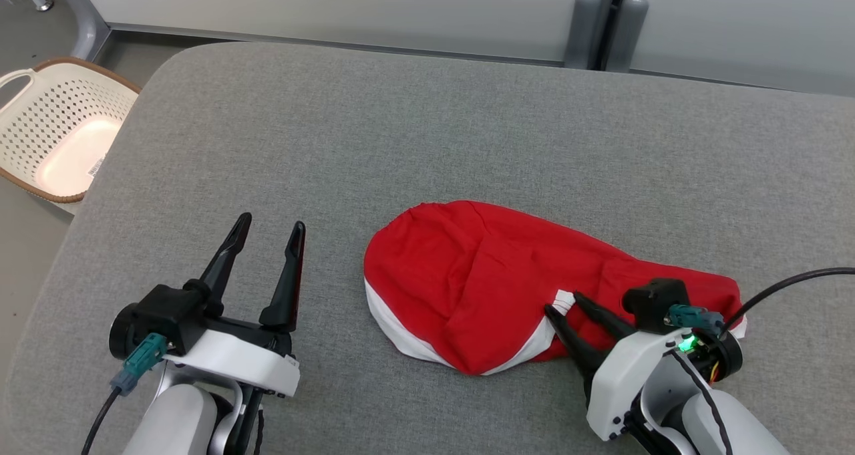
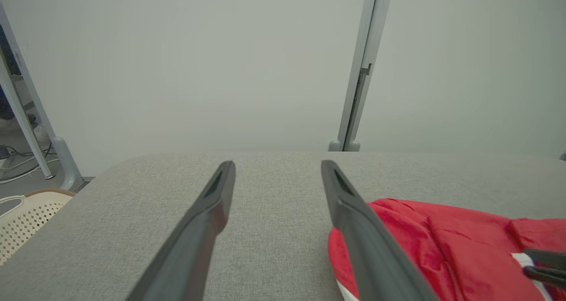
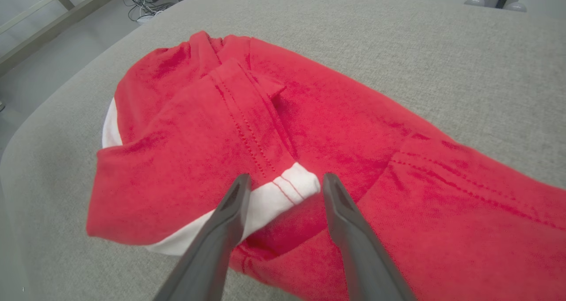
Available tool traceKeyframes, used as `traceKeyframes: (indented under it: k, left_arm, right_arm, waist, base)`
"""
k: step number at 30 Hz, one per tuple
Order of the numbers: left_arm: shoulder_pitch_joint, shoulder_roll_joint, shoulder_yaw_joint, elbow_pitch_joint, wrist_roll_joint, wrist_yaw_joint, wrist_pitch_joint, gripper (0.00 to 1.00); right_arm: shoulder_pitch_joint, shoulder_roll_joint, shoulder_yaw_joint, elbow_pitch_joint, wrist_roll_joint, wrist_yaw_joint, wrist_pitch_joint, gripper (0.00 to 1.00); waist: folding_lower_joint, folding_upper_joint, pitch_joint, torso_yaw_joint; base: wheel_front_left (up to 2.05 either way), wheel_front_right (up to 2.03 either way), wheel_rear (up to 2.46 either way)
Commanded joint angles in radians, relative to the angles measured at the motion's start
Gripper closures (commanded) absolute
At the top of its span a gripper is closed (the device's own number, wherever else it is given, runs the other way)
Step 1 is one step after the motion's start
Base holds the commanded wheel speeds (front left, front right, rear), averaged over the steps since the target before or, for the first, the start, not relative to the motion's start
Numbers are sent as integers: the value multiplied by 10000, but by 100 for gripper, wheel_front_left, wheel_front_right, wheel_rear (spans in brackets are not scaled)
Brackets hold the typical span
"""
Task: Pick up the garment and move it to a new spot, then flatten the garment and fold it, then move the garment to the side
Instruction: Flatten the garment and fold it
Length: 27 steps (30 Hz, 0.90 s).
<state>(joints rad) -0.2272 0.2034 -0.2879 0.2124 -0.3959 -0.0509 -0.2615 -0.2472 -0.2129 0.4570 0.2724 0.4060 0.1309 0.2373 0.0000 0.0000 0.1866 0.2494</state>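
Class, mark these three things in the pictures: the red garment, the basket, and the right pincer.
garment (image 1: pixel 467 281), head view, middle of the red cloth.
basket (image 1: pixel 40 114), head view, its holed side wall.
right pincer (image 3: pixel 286 177), right wrist view, midway between its two fingertips.

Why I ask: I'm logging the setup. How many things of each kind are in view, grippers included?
Garment: 1
Basket: 1
Table: 1
Grippers: 2 (left gripper, right gripper)
Total: 5
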Motion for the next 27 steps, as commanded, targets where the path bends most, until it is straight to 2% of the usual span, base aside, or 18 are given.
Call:
traceKeyframes:
  k: [1,7,11,20,24,27]
  left_arm:
    - [-4,-35,104,11,114,-39,-41,0]
    - [55,-121,308,25,260,-135,-41,0]
    - [93,-161,444,43,386,-186,-43,0]
    - [207,-136,674,51,538,-290,-43,0]
    - [81,-118,686,17,623,-323,-43,0]
    - [-22,-90,719,4,656,-331,-43,0]
  right_arm:
    - [-112,-71,55,-51,152,-4,-60,100]
    - [-192,-157,136,-497,317,-4,-322,100]
    - [-55,-71,-339,-1019,276,-4,-737,100]
    - [923,346,-3035,-1765,-274,-4,-1166,100]
    - [1502,623,-4169,-1668,-281,-4,-1236,100]
    - [1694,767,-4619,-1385,-205,-2,-1307,100]
  waist:
    - [0,0,1,-49]
    - [0,0,-24,-271]
    - [0,0,-99,-539]
    - [0,0,-91,-1364]
    - [0,0,60,-1581]
    - [0,0,182,-1704]
  base:
    - [0,0,0]
    - [0,0,0]
    - [0,0,0]
    - [0,0,0]
    - [0,0,0]
    - [0,0,0]
